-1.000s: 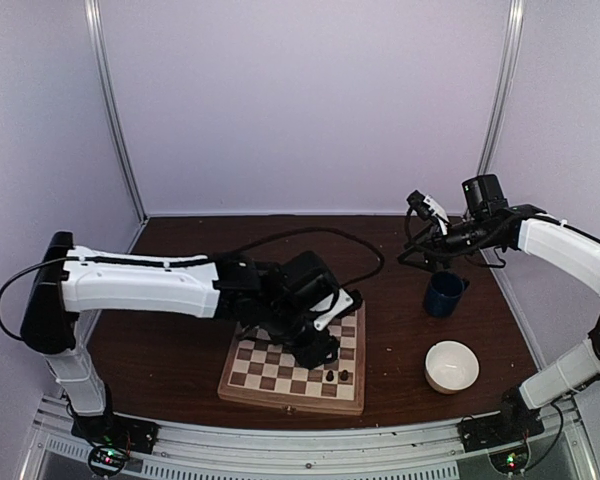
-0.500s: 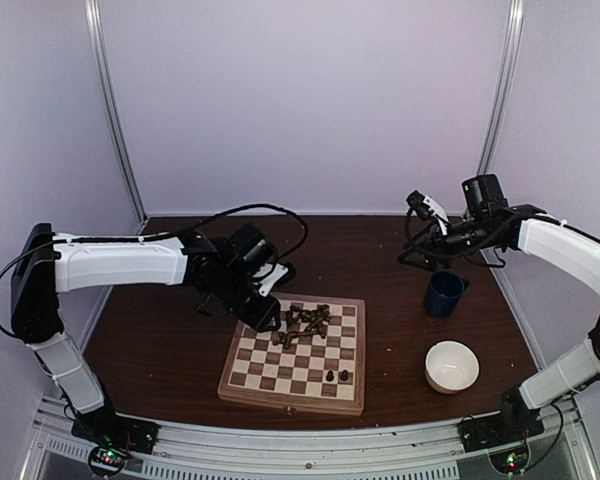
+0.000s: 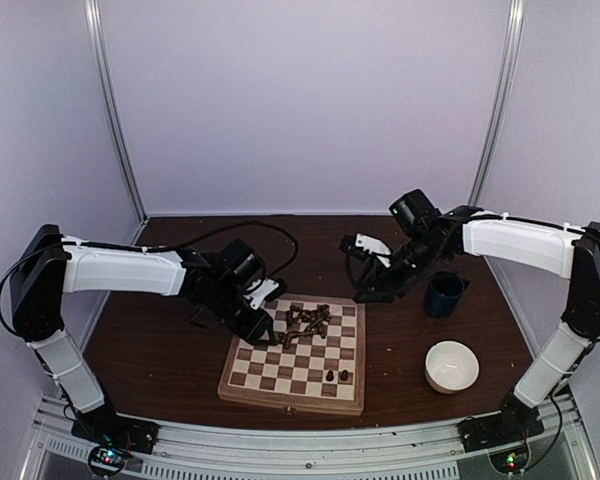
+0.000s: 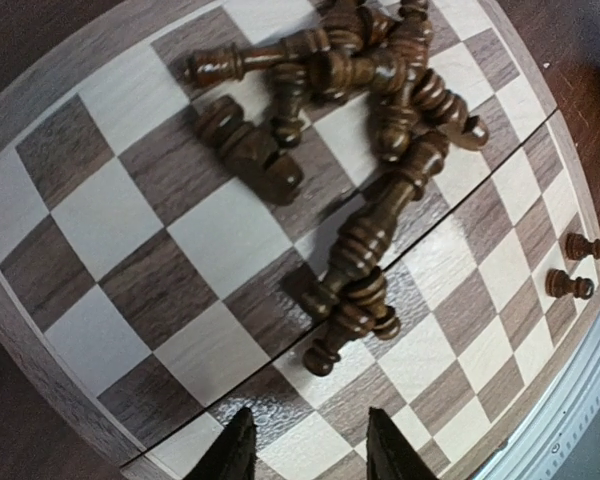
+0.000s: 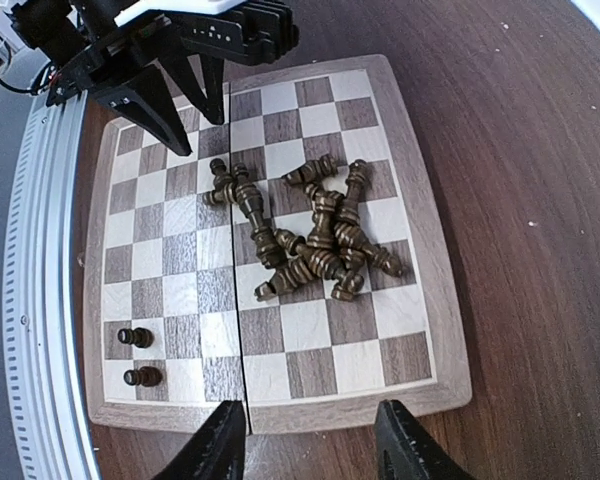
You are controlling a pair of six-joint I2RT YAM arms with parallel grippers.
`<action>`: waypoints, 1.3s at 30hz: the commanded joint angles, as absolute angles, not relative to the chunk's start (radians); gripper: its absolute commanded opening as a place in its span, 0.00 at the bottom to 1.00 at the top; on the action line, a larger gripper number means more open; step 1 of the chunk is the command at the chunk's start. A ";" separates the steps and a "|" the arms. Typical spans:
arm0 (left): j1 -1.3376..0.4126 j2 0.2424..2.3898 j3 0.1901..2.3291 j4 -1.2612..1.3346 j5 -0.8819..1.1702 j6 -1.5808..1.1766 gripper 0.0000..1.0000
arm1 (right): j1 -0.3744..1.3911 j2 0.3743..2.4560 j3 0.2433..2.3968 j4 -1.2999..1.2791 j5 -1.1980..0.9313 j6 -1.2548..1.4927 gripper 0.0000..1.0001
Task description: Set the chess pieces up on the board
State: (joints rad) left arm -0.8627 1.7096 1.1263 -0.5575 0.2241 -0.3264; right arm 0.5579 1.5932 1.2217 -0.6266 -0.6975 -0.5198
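Dark brown turned chess pieces (image 4: 370, 230) lay heaped on the checkered wooden board (image 4: 225, 240), just beyond the left gripper (image 4: 305, 455), fingers parted and empty; the right gripper (image 5: 305, 440), likewise parted and empty, hung farther off.

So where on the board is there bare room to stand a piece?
On the board, the near-left squares are bare, from the heap of pieces down to the near edge and across to the two standing pawns. The far squares are crowded with that heap, and the left gripper hangs over the middle of the left edge.
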 commanded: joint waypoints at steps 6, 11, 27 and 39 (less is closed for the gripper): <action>-0.828 1.654 0.985 -0.312 0.286 -0.338 0.31 | 0.687 1.764 1.403 -0.741 -0.578 -0.586 0.47; -0.803 1.598 0.910 -0.220 0.291 -0.395 0.31 | 0.728 1.890 1.533 -0.796 -0.545 -0.515 0.43; -0.790 1.412 0.743 -0.084 0.233 -0.571 0.35 | 0.795 2.168 1.815 -0.949 -0.455 -0.400 0.41; -0.790 1.427 0.747 -0.054 0.229 -0.603 0.35 | 0.821 2.237 1.851 -0.959 -0.382 -0.363 0.40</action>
State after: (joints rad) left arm -0.7971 1.4315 0.7506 -0.1158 0.2390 -0.5789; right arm 0.8139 2.2097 1.8099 -0.9436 -0.4332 -0.3885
